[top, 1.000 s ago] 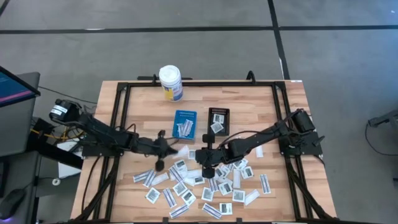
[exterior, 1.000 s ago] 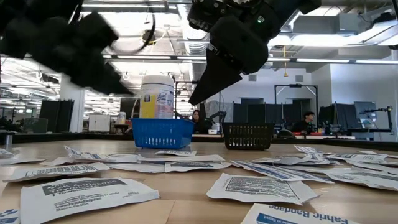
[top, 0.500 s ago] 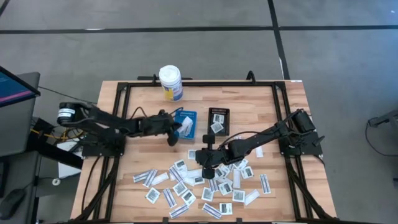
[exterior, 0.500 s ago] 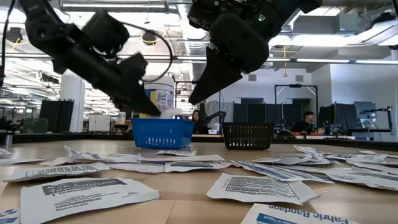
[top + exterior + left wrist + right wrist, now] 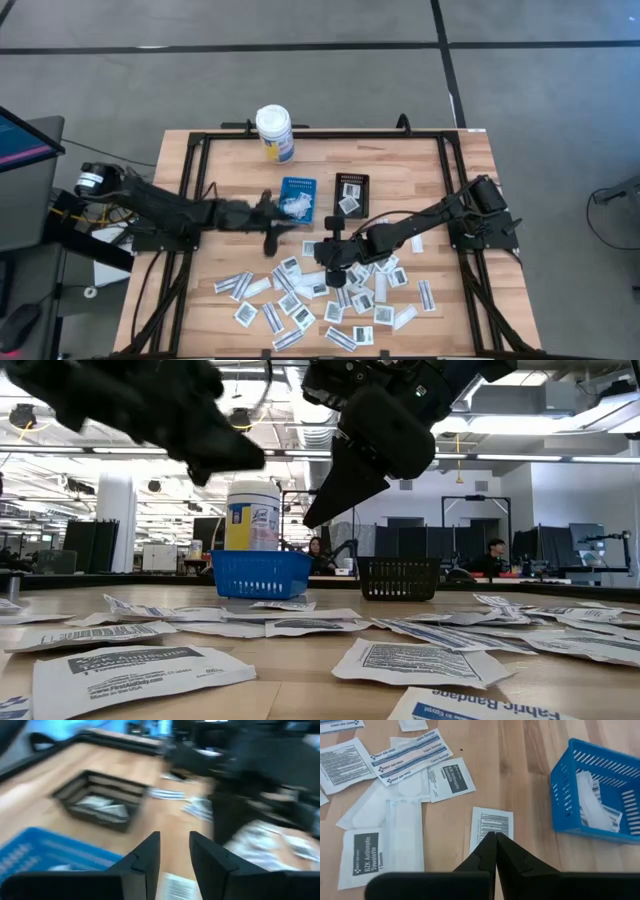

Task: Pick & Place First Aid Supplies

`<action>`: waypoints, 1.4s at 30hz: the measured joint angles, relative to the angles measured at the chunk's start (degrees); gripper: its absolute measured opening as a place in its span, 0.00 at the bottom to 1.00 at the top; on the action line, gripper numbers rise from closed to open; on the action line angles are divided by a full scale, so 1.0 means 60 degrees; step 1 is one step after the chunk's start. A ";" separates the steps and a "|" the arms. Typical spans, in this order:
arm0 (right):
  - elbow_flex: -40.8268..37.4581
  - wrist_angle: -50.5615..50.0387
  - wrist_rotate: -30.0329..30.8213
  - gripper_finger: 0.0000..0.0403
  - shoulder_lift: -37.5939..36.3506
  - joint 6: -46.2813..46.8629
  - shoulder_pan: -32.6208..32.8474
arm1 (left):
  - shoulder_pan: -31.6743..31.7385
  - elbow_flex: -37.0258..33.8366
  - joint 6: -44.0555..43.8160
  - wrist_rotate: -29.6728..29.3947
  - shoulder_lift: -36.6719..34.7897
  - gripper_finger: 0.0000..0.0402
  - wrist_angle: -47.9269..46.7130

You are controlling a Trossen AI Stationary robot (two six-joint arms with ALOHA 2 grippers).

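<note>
We see the first aid supplies [image 5: 320,295] as a loose scatter of small flat white paper packets lying on the wood, most of them spread below and behind the right gripper's [image 5: 334,277] closed fingertips. One squarish packet with dark print [image 5: 491,823] lies flat just ahead of those fingertips [image 5: 495,840], apart from them. Beside it lie an antiseptic towelette packet [image 5: 452,778] and a long fabric bandage strip [image 5: 412,756]. A few white packets [image 5: 592,802] sit piled inside the blue tray, ahead of the left gripper's [image 5: 270,222] parted fingers.
</note>
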 joint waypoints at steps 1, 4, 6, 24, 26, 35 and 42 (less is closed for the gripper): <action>0.0000 0.0040 -0.0002 0.00 0.0000 -0.0152 -0.0025 | -0.0405 0.0000 -0.0062 -0.0100 -0.0140 0.26 -0.0166; -0.0001 0.0274 -0.0002 0.00 0.0000 -0.0537 -0.0101 | -0.1555 -0.0004 -0.0588 -0.0689 -0.0503 0.25 -0.0855; -0.0004 0.0550 -0.0007 0.00 0.0000 -0.0832 -0.0172 | -0.2266 -0.0004 -0.1185 -0.1290 -0.0702 0.25 -0.1656; -0.0004 0.1315 -0.0785 0.00 0.0000 -0.1438 -0.0801 | -0.4903 -0.0055 -0.7416 -0.0120 -0.0891 0.25 -0.7877; -0.0004 0.1315 -0.0782 0.00 0.0000 -0.1438 -0.0801 | -0.4895 -0.0196 -0.7488 -0.0137 -0.0893 0.25 -0.7870; -0.0004 0.1311 -0.0786 0.00 0.0000 -0.1343 -0.0718 | -0.4895 -0.1048 -0.8206 -0.0128 -0.0890 0.25 -0.7131; -0.0004 0.1221 -0.0785 0.00 0.0000 -0.1088 -0.0721 | -0.4895 -0.1082 -0.8218 -0.0130 -0.0893 0.25 -0.6724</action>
